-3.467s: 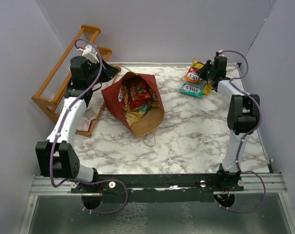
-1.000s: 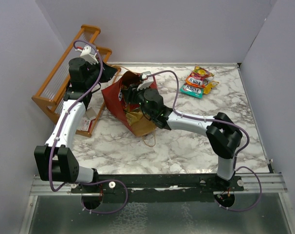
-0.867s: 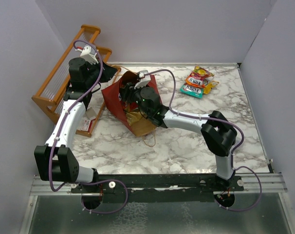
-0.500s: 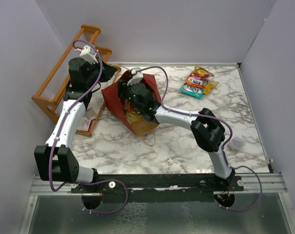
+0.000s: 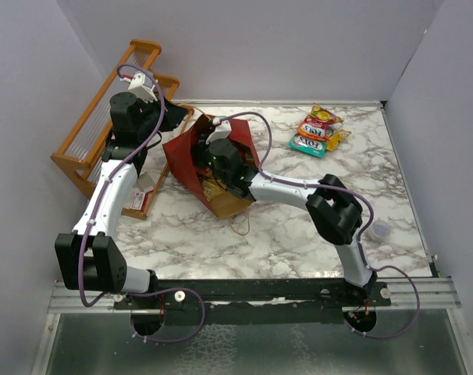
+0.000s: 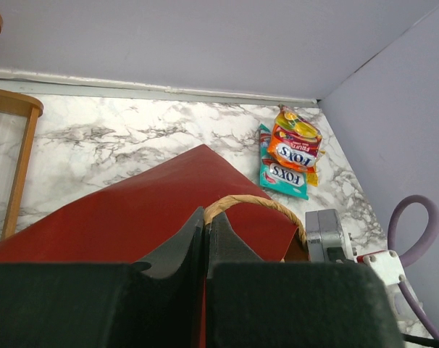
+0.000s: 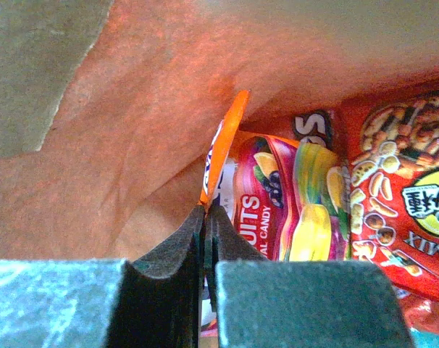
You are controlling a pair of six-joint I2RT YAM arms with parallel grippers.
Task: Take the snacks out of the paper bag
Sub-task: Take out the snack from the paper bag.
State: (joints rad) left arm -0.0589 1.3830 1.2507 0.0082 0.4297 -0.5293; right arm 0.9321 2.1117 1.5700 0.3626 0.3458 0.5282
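The paper bag point(image 5: 225, 195), red outside and brown inside point(image 7: 132, 109), lies tilted open at the table's left middle. My left gripper point(image 6: 206, 216) is shut on the bag's tan looped handle point(image 6: 256, 205); it also shows in the top view point(image 5: 172, 119). My right gripper point(image 7: 206, 209) is inside the bag, shut on the edge of an orange packet point(image 7: 225, 141). Beside it lie a red-yellow fruit candy packet point(image 7: 292, 196) and a red mix bag point(image 7: 400, 181). A teal packet and red-yellow packets point(image 5: 318, 131) lie on the table at the back right.
An orange wooden slatted rack point(image 5: 104, 125) stands at the back left beside the left arm. A small flat packet point(image 5: 143, 191) lies under the left arm. A small clear cup point(image 5: 381, 230) sits at the right. The bag's second handle point(image 5: 238, 226) trails on the marble.
My right arm has swung from the packets at the back right across into the bag's mouth and reached deeper inside. My left arm has kept its hold on the bag handle.
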